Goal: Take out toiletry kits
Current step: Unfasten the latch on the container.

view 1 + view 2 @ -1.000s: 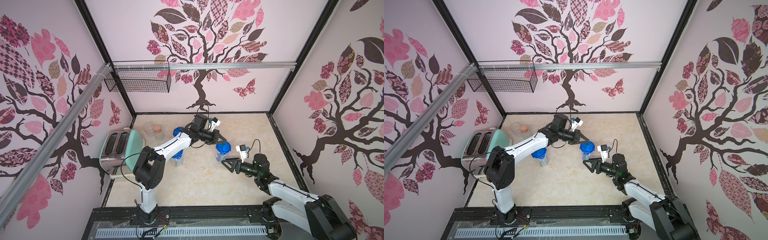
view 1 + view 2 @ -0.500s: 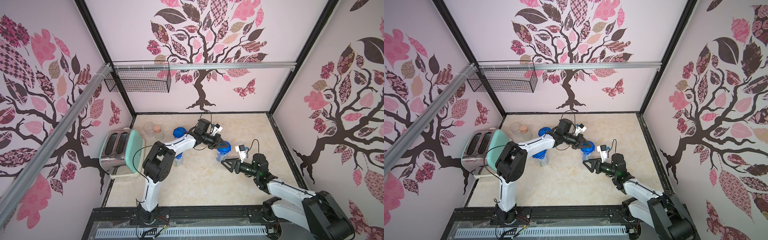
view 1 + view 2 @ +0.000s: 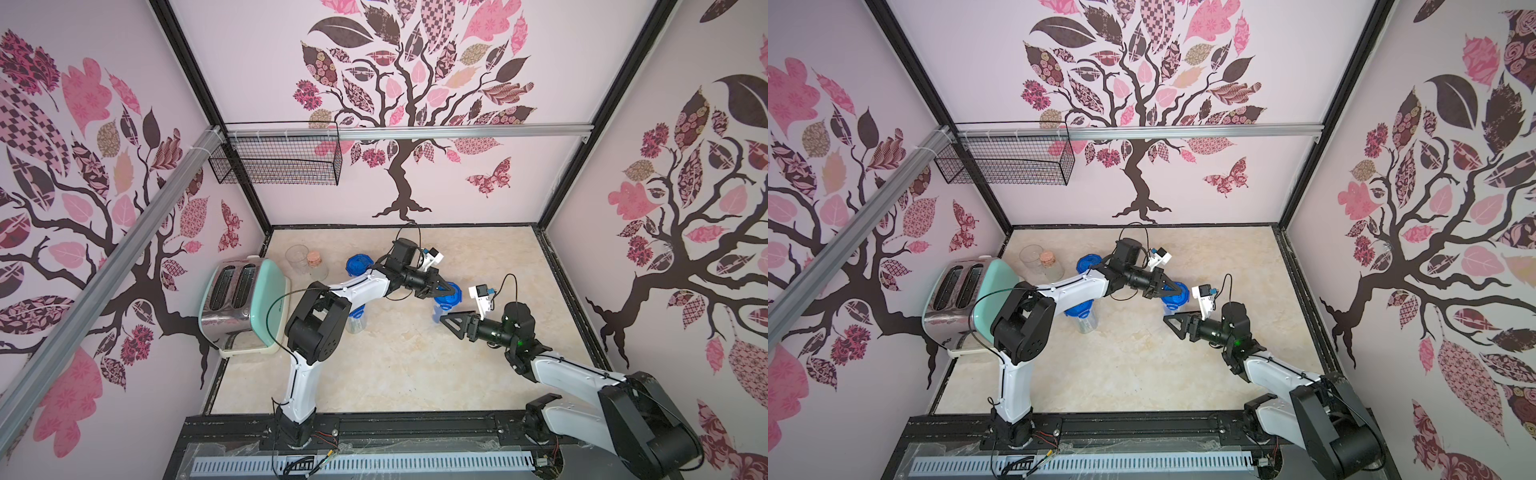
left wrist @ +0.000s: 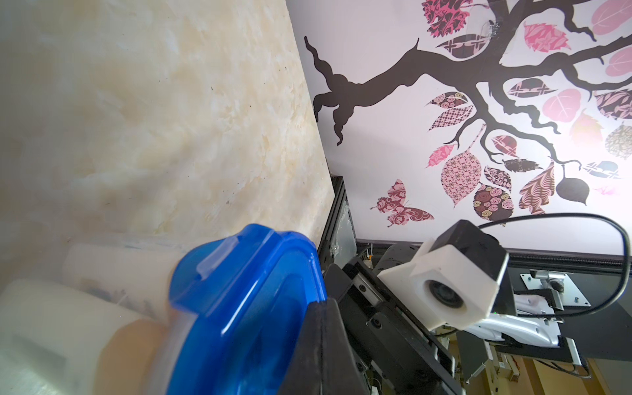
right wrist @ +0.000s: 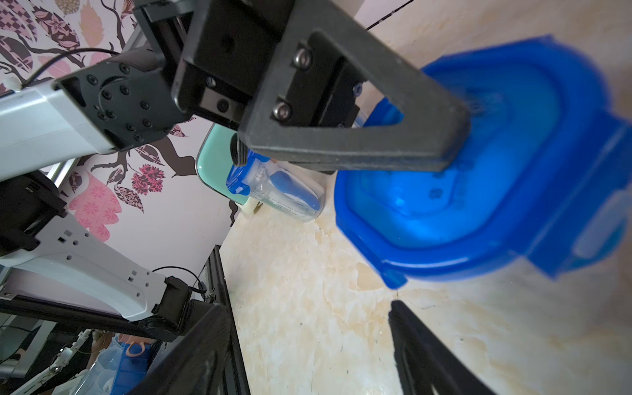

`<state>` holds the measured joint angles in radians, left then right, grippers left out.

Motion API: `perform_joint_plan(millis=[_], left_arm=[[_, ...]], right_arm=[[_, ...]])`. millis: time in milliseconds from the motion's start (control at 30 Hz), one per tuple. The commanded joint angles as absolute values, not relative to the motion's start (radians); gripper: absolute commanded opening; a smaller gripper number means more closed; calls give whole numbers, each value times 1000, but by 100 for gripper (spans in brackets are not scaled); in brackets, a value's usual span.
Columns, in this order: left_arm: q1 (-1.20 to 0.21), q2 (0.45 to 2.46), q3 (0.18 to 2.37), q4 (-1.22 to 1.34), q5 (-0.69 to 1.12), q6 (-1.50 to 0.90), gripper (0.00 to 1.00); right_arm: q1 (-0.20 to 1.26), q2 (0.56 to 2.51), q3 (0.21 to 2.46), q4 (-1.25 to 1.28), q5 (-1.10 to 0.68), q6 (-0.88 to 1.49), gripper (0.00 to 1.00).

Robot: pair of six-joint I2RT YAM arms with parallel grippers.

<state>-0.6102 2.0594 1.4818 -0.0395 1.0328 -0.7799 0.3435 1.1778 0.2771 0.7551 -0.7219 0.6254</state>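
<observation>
Just off the table's (image 3: 395, 374) centre, toward two o'clock, stands a clear canister (image 3: 437, 312). The left gripper (image 3: 446, 288), fingers pressed together, rests its tips on the blue lid (image 3: 456, 296). Through the wall a toiletry kit (image 4: 51, 318) shows white and blurred. At the canister's six o'clock the right gripper (image 3: 443, 319) hovers spread, holding nothing. At nine o'clock a second canister (image 5: 307, 205) holds a broad blue item (image 5: 294, 191).

Pale pink walls (image 3: 257, 62) w/ tree decals (image 3: 400, 187), beige marble-look floor (image 3: 395, 365), wire basket (image 3: 276, 160) on rear rail (image 3: 457, 132).
</observation>
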Motion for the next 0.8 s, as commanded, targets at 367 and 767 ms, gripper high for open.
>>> perform_joint_plan(millis=[367, 767], left_arm=[[-601, 2138, 1454, -35, 1031, -797, 0], [-600, 2154, 1446, -38, 1024, -795, 0]], right_arm=[[336, 1228, 316, 831, -730, 620, 77], [330, 1260, 320, 864, -725, 622, 77]])
